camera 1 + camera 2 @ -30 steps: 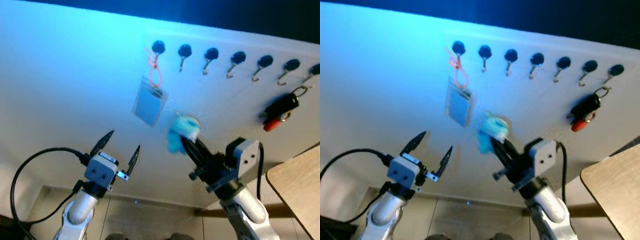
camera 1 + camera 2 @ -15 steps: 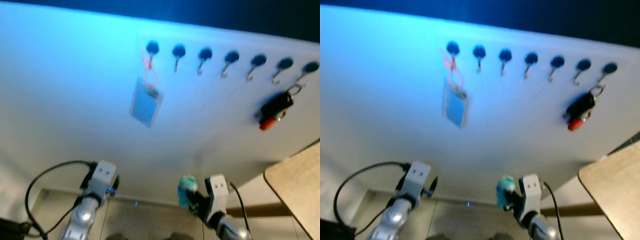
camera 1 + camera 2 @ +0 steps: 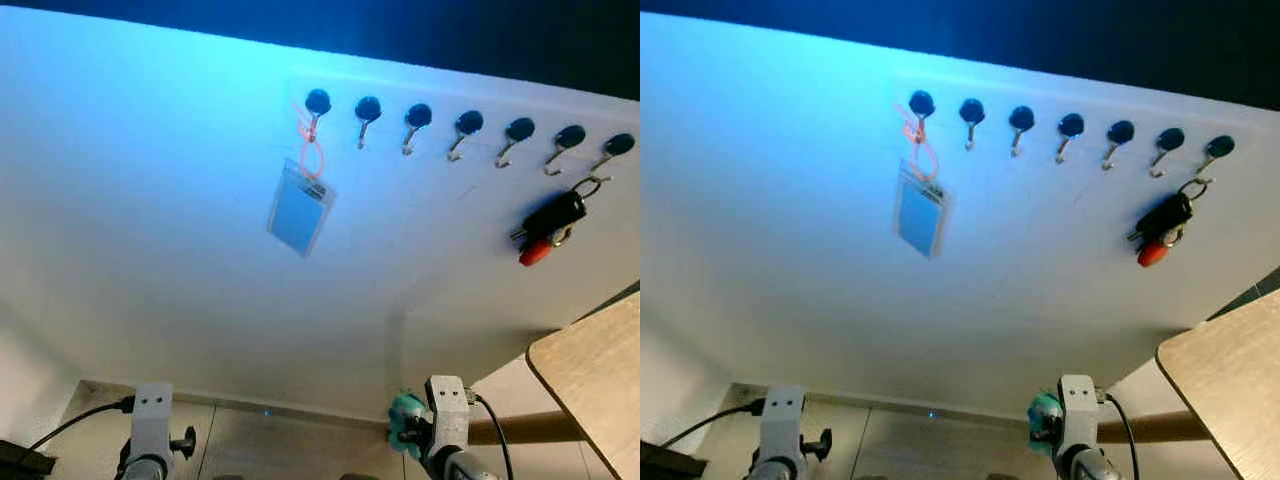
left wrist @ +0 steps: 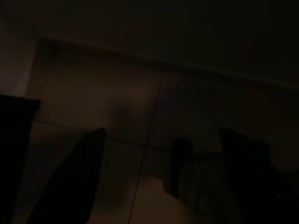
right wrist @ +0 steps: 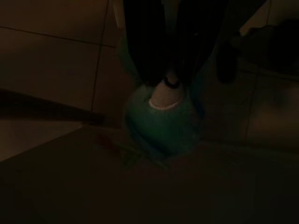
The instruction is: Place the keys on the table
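A pale wall takes up most of the head views, washed in blue light toward the upper left and topped by a dark band. Tiled floor is seen along the lower edge, met by a baseboard line. At the lower right of the frame a corner of a light wooden table juts in.

Across the upper right of the wall a row of hooks with black round heads is fixed. From the leftmost hook a card holder hangs tilted on an orange loop. From the rightmost hook a black key fob with a red tag hangs.

Both arms are held low at the bottom edge of the frame. The right arm is seen at lower centre-right, its wrist block upright, with a cable curling off it. The right gripper is clenched on the keys, a teal fluffy keychain seen just left of the wrist block; in the right wrist view the two black fingers are closed around its top, above the dim floor tiles. The keys are well short of the table.

The left arm is seen at lower left, wrist block upright. In the dark left wrist view the left gripper is spread wide, with nothing between its fingers.
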Robot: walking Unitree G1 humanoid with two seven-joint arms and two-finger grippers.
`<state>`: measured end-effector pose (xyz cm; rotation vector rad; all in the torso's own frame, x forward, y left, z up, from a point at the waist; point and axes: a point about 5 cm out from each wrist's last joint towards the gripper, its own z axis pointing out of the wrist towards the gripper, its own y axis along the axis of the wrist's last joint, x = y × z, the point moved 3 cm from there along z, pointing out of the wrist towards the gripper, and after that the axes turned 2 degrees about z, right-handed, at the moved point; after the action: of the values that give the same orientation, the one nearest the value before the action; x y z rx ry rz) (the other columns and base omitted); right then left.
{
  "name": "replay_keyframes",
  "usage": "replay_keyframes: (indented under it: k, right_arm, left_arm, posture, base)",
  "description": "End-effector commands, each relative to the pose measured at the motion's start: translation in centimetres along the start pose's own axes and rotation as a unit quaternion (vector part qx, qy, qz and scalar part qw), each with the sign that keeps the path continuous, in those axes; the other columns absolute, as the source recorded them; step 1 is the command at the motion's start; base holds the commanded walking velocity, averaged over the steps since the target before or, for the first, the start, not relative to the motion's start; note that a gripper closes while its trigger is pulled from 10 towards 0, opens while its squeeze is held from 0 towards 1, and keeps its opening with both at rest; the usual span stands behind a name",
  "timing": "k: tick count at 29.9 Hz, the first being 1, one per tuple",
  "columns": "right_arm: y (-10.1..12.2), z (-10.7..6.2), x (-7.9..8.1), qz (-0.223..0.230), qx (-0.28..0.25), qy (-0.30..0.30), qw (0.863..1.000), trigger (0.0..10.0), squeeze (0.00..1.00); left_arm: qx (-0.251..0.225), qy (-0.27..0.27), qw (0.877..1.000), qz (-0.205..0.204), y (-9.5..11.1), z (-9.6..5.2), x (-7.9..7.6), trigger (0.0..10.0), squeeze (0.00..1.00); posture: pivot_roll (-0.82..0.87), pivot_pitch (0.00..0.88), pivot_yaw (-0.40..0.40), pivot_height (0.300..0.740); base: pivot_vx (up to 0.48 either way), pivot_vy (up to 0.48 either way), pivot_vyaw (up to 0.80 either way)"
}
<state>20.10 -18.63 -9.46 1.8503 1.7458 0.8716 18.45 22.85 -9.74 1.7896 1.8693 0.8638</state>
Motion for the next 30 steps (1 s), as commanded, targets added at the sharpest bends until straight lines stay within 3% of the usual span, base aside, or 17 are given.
replay_keyframes:
  k: [1,10,12,19,30]
  right_arm:
    - [-0.6,-0.2,-0.4,0.001,0.007,-0.009,1.000,10.0,0.00]
    - [-1.8,0.0,0.2,-0.017,0.039,-0.006,0.999,10.0,0.00]
    - [-1.9,0.0,0.0,0.011,0.034,-0.019,0.999,10.0,0.00]
    - [-2.9,-0.2,0.4,-0.006,0.057,-0.012,0.998,10.0,0.00]
    - [-3.9,-0.4,0.7,-0.017,0.073,-0.003,0.997,10.0,0.00]
  left_arm:
    - [0.001,-0.015,1.000,0.011,-0.1,0.1,-1.1,10.0,0.00]
    - [-0.027,-0.060,0.997,0.037,1.3,0.5,-3.2,10.0,0.00]
    - [-0.026,-0.074,0.995,0.060,1.2,0.5,-3.7,10.0,0.00]
    - [-0.025,-0.067,0.996,0.060,1.2,0.6,-3.5,10.0,0.00]
    - [-0.012,-0.066,0.995,0.074,0.2,0.4,-3.2,10.0,0.00]
  posture:
    - [0.07,0.047,-0.115,0.740]
    - [0.06,0.046,-0.091,0.740]
    - [0.07,0.042,-0.100,0.740]
    - [0.06,0.042,-0.099,0.740]
    - [0.08,0.032,-0.114,0.740]
  base:
    - [0.000,0.000,0.00]
    - [0.000,0.000,0.00]
    - [0.000,0.000,0.00]
    - [0.000,0.000,0.00]
    - [0.000,0.000,-0.72]
